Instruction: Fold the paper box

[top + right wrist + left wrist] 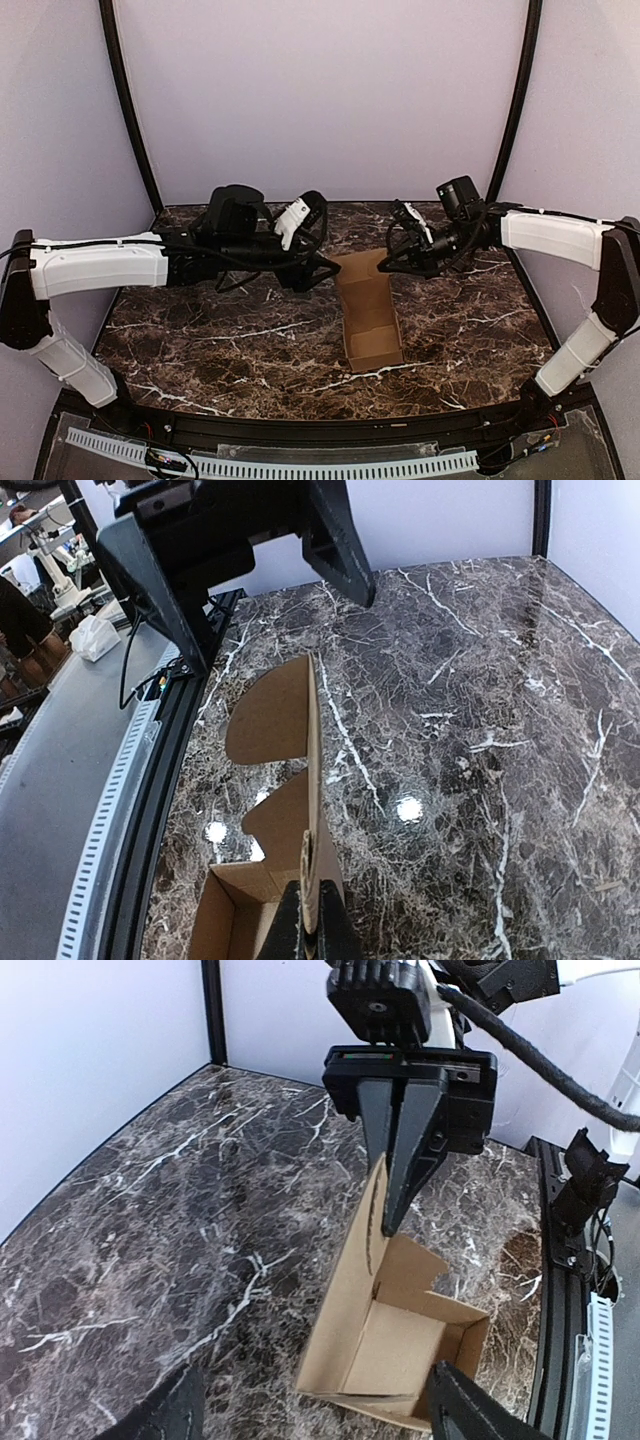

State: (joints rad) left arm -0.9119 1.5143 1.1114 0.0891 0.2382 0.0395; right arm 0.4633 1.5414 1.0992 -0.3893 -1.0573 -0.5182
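Seemingly empty, paper box [370,320] is pinched by right gripper [392,1210]; left gripper [280,630] gapes free.

The left arm [100,265] and the right arm [555,235] have smooth white shells on their long links and matte black joints. A thin black cable [90,243] runs along the left shell. The black right gripper [389,1222] has two tapered wedge fingers [375,1130] below a blocky housing [460,1100]. Above the housing sits a ribbed block [378,1005] with one round screw. The left gripper [282,630] is black and angular too.
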